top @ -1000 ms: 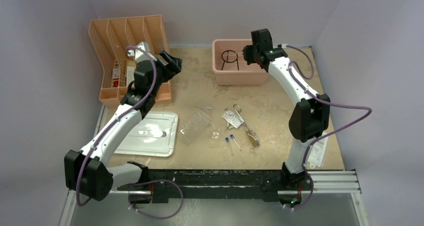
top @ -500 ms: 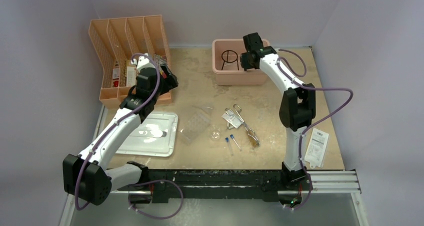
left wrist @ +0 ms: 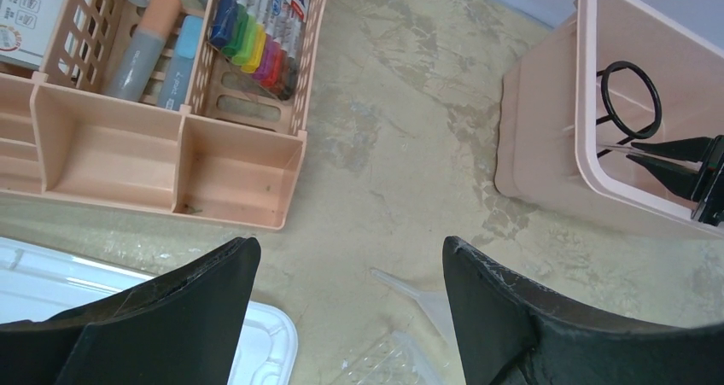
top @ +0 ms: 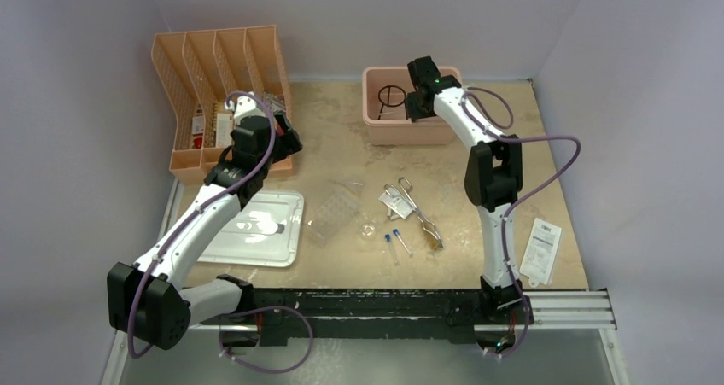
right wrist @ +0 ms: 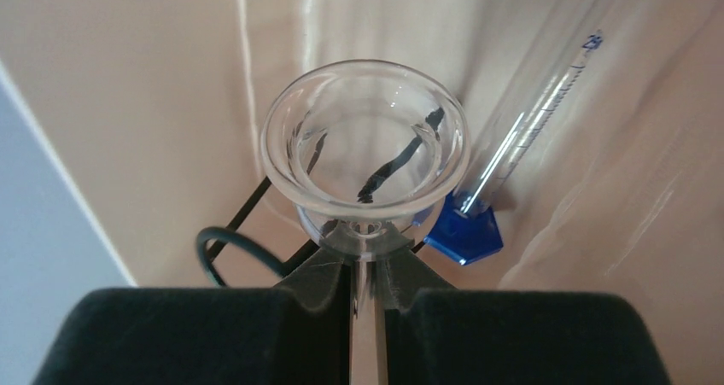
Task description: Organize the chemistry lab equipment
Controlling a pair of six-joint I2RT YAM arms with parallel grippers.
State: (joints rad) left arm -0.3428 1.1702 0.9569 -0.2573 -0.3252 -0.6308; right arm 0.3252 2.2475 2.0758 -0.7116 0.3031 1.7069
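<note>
My right gripper [right wrist: 365, 261] is shut on the stem of a clear glass funnel [right wrist: 365, 159] and holds it inside the pink bin [top: 408, 129]. Below it in the bin are the black wire ring tripod [right wrist: 239, 240] and the blue-based clear cylinder [right wrist: 512, 129]. My left gripper [left wrist: 347, 244] is open and empty above the table by the pink organizer [left wrist: 171, 154]. Mid-table lie the metal tongs [top: 418, 207], the test-tube brush [top: 434, 238], two blue-capped vials [top: 394, 242], a tiny glass dish [top: 369, 229] and the clear plastic tray [top: 333, 214].
A flat white lid [top: 256, 229] lies at the left front. A clear plastic funnel [left wrist: 418, 293] lies on the table under my left gripper. The organizer holds markers [left wrist: 256, 35]. A paper label [top: 540, 250] lies at the right front.
My right gripper has reached down into the pink bin with the funnel. My left gripper has drawn back toward the organizer's front.
</note>
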